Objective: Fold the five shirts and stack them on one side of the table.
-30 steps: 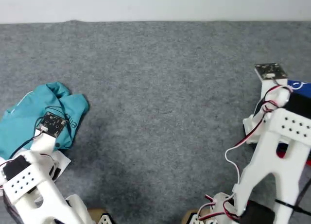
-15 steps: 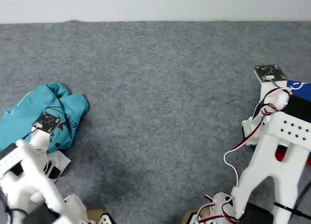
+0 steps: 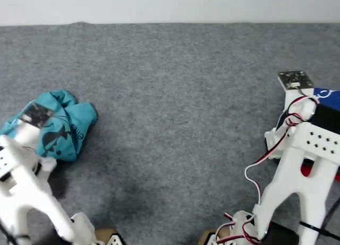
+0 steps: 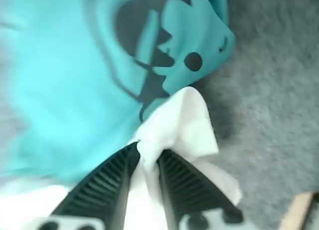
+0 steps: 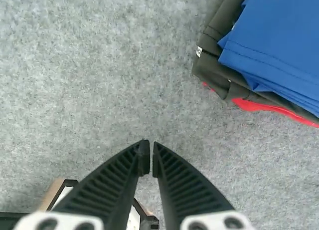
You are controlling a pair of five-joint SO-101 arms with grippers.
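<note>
High view first: the left arm (image 3: 24, 170) leans over the crumpled teal shirt (image 3: 71, 128) at the left edge of the grey table (image 3: 175, 85). From up here the arm hides its own claw. Over on the right, the right arm (image 3: 308, 149) stands beside the stack, with the blue shirt (image 3: 328, 95) peeking out on top and a sliver of red lower down.

The left wrist view gives us the grip itself: the left gripper (image 4: 148, 155) is clenched on a fold of white cloth (image 4: 182, 127), the ribbed black fingers (image 4: 117, 172) squeezing it between them. The cloth lies right against the teal shirt (image 4: 60, 90), whose dark print faces the camera.

On to the right wrist view: the right gripper (image 5: 150, 145) is closed with nothing in it, tips almost touching, hanging over bare table (image 5: 75, 65). Near it the stack shows all its layers: blue shirt (image 5: 284, 40) uppermost, black shirt (image 5: 214, 73) under it, red shirt (image 5: 261, 109) at the bottom.
</note>
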